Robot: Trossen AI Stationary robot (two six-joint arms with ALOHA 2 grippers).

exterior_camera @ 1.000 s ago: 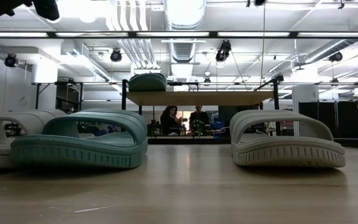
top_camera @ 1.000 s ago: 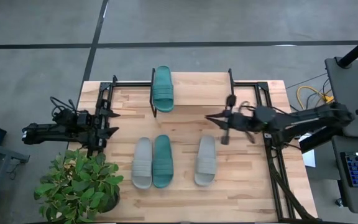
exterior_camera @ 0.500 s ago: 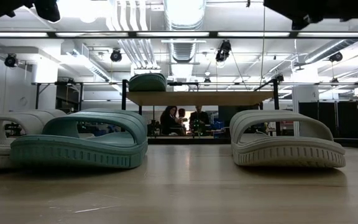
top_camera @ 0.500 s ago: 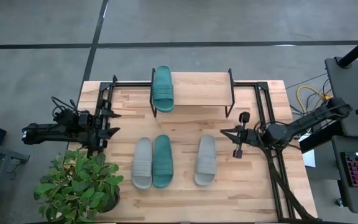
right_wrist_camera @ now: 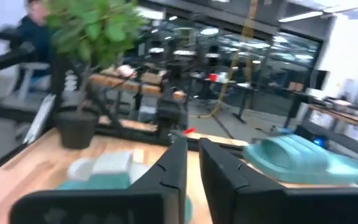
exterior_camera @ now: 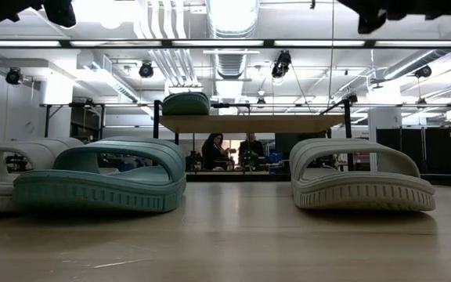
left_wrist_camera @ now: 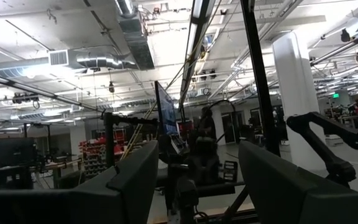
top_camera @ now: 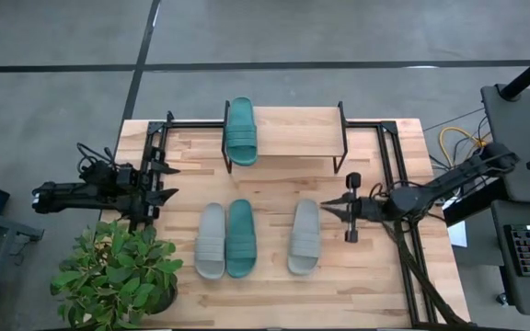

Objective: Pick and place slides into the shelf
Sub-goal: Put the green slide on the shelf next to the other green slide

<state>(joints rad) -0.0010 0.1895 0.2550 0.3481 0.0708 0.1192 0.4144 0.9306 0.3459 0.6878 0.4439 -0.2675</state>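
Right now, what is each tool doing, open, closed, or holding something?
Left tool: open, holding nothing, parked at the table's left edge.
Right tool: fingers nearly together with a thin gap, empty, beside the lone light grey rubber slide.

Two dark jointed arms with looping black cables

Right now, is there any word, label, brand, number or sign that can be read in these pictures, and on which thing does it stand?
None can be read.
Slides: no print visible.
Shelf: bare wood.
Green sign on a far wall in the left wrist view: too small to read.
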